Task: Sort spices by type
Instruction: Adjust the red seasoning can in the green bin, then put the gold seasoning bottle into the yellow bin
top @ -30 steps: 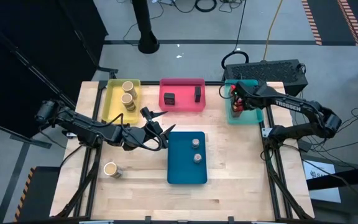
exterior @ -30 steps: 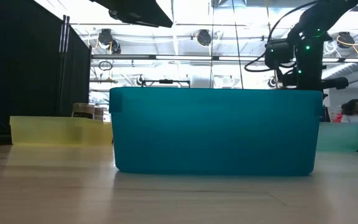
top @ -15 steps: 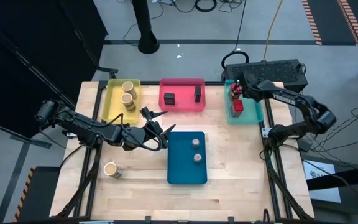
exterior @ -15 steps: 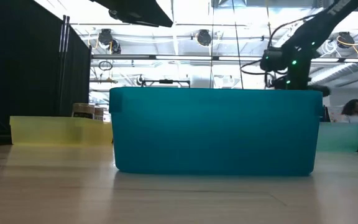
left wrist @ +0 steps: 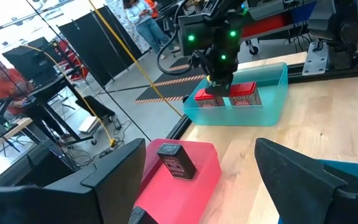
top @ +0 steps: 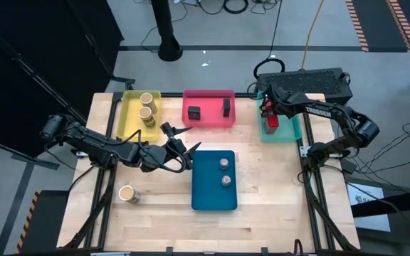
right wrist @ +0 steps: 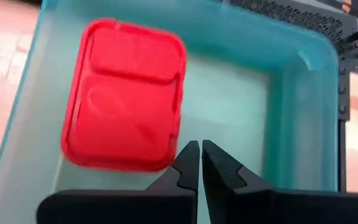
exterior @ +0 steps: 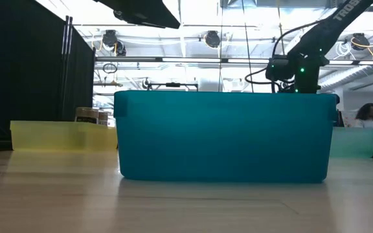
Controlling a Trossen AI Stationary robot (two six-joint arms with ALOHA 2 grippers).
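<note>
High view: blue tray (top: 208, 195) mid-table holds two grey round jars (top: 224, 164). Left gripper (top: 184, 151) just left of blue tray, jaws wide, empty. Tan jar (top: 127, 193) alone on table, further left of blue tray. Yellow tray (top: 128, 117), far-left of blue tray, holds tan jars (top: 146, 107). Pink tray (top: 208, 121), behind blue tray, holds dark boxes (top: 194, 112).

Left wrist view: right gripper (left wrist: 219, 83) over red boxes (left wrist: 242, 96) in teal tray (left wrist: 272, 109).

Right wrist view: jaws pinched together, empty, beside red box (right wrist: 126, 106).

A yellow tray (top: 128, 117) holds tan jars (top: 146, 106), a pink tray (top: 208, 121) dark boxes (top: 194, 112), a teal tray (top: 288, 132) red boxes (top: 272, 121), a blue tray (top: 208, 185) grey jars (top: 224, 164).
</note>
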